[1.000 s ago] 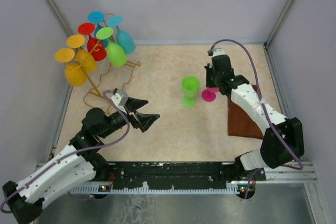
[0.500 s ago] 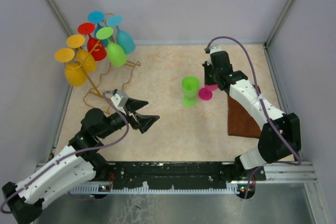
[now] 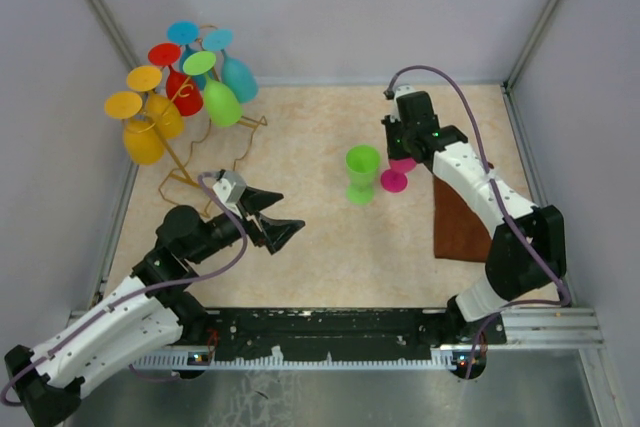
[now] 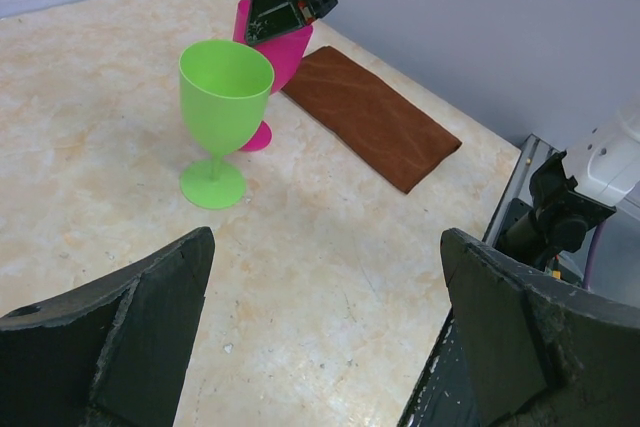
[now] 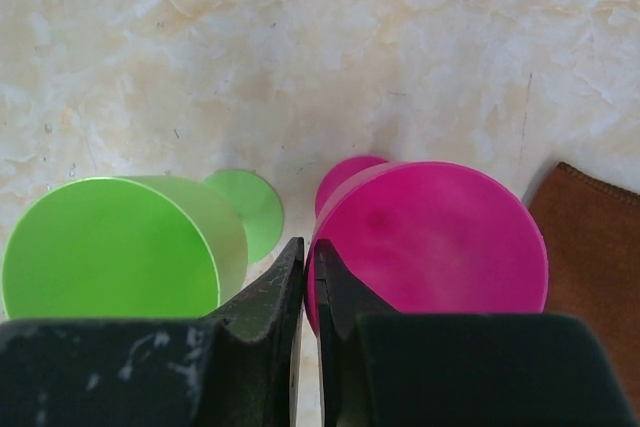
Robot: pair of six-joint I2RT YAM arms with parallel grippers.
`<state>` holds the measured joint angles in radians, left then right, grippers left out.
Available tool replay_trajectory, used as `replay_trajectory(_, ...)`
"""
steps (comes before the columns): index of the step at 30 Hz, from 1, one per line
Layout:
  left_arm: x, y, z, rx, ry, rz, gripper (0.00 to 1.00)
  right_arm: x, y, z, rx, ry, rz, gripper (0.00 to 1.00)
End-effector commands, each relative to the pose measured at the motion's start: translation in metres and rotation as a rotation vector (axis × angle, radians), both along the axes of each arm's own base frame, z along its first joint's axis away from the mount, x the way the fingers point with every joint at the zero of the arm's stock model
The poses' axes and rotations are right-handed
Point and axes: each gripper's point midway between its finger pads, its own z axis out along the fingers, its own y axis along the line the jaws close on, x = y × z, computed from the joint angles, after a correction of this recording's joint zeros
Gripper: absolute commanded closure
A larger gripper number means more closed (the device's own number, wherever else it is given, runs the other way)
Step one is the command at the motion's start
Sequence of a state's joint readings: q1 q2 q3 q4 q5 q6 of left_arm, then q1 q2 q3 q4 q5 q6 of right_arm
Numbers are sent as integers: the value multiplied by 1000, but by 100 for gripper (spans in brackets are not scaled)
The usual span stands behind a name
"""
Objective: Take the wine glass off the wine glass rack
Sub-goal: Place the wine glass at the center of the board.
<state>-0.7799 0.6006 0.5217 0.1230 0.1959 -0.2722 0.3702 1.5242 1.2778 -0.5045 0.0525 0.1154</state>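
The golden-yellow wire wine glass rack [image 3: 178,159] stands at the far left, with yellow [image 3: 143,142], red [image 3: 184,95], green [image 3: 221,103] and teal [image 3: 239,77] glasses hanging upside down on it. My right gripper [image 3: 403,152] is shut on the rim of a magenta wine glass [image 3: 396,179], also in the right wrist view [image 5: 440,237], where one finger is inside the bowl. The glass leans, its foot low at the table beside a green wine glass [image 3: 361,172] that stands upright. My left gripper [image 3: 275,217] is open and empty, right of the rack's base.
A brown cloth [image 3: 462,217] lies flat to the right of the two glasses, partly under my right arm. It also shows in the left wrist view [image 4: 370,117]. Grey walls close in the table on the left, back and right.
My right gripper has shifted a little toward the far left, carrying the magenta glass with it. The left arm and the rack have not moved.
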Motion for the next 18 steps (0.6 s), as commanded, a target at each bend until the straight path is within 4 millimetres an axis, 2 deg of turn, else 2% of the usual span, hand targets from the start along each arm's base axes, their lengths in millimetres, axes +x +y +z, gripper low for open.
replay_trajectory(1, -2, -3, 11, -24, -12, -18, 0, 8, 6, 23, 15, -49, 27, 89)
replay_trajectory(18, -2, -4, 11, -22, -9, -26, 0, 5, 18, 33, 75, -63, 74, 86)
